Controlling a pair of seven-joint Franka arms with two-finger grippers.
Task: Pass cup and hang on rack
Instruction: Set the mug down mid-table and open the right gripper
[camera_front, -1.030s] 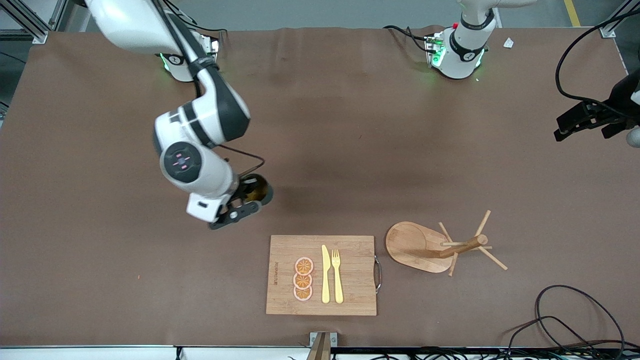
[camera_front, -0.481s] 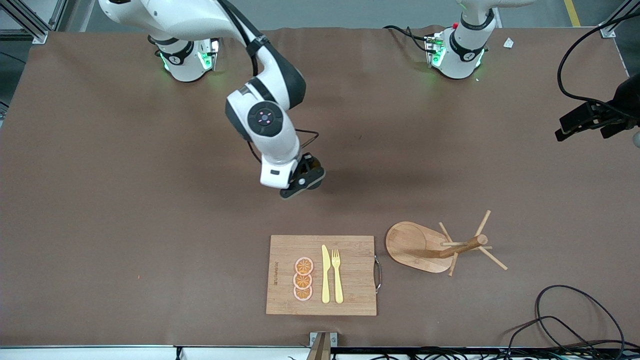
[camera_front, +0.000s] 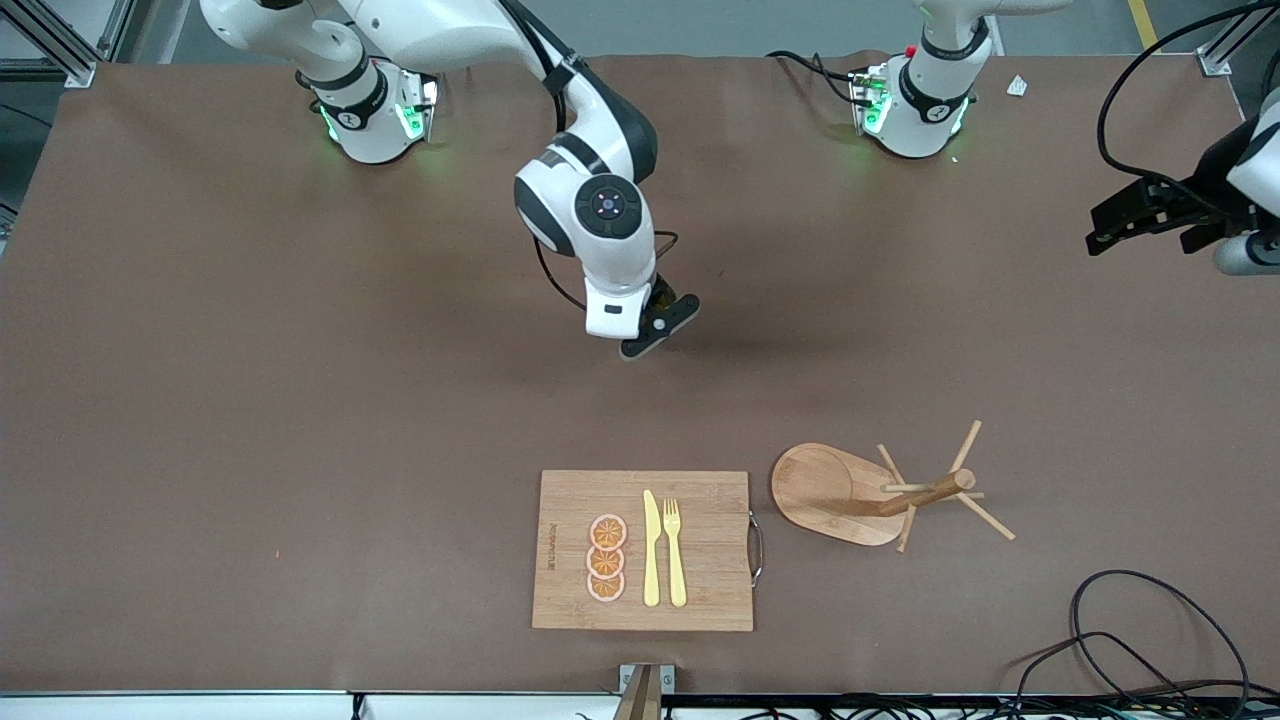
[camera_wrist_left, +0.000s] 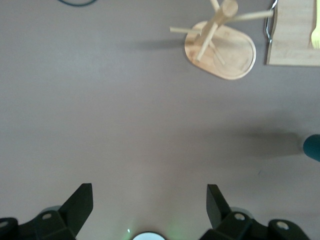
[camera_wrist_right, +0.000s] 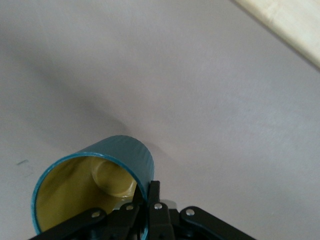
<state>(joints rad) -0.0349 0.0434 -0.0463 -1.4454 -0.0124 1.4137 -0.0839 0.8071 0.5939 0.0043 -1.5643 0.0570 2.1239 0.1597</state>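
Brown tabletop (camera_front: 250, 400) carries a board (camera_front: 570, 500) nearest the front camera and, beside it toward the left arm's end, the rack (camera_front: 840, 492) standing upright on its oval base. Right pincer (camera_front: 660, 322) hangs over bare tabletop at mid-table, clamped on the rim of the cup (camera_wrist_right: 95, 187), which is tipped in the air. Left pincer (camera_wrist_left: 147, 205) waits with fingers wide over the left arm's end.
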